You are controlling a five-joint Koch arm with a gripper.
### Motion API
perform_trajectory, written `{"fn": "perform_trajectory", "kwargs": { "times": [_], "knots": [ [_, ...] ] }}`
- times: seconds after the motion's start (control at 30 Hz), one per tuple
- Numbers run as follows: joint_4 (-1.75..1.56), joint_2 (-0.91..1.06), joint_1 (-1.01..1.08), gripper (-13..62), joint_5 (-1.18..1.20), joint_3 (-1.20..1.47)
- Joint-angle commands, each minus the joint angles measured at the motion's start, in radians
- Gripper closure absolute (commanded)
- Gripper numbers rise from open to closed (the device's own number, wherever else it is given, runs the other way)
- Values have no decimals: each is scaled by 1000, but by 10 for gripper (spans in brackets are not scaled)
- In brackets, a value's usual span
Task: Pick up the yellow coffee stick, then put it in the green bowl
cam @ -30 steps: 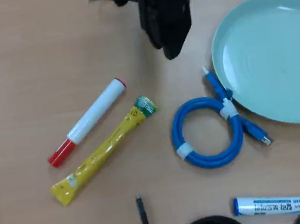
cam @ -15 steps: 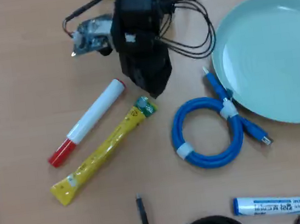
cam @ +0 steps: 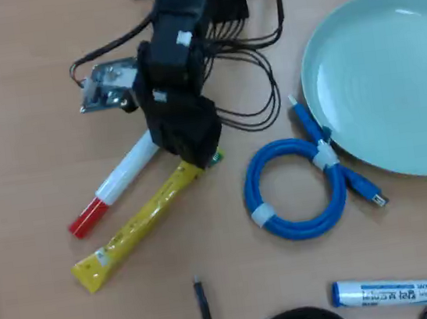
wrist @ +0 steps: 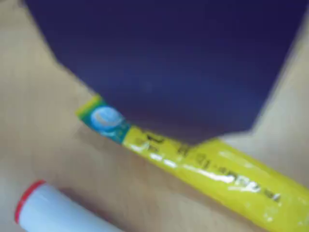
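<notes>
Top-down overhead; close, low wrist view

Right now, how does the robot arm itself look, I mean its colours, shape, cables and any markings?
In the overhead view the arm is black and blocky, built from boxy segments. Small white labels sit on two segments. A silver metal piece projects on the left side. Thin black cables loop from it towards the top edge. The pincer is black too; in the wrist view it shows only as a dark, blurred, angular shape.

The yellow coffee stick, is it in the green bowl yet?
Not yet. The yellow coffee stick lies flat on the table beside a white marker. The pincer is down over its green end, but the grip is hidden. Left: lifting it and carrying it to the empty green bowl.
</notes>
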Motion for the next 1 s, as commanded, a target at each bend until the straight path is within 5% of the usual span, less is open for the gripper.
{"fn": "perform_trajectory", "kwargs": {
  "times": [0.0, 0.3, 0.57, 0.97],
  "knots": [
    [-25, -17, 18, 345, -34, -103],
    [-25, -94, 41, 333, -114, -170],
    [-23, -175, 86, 159, -115, -225],
    [-8, -210, 100, 67, -109, -282]
  ]
}}
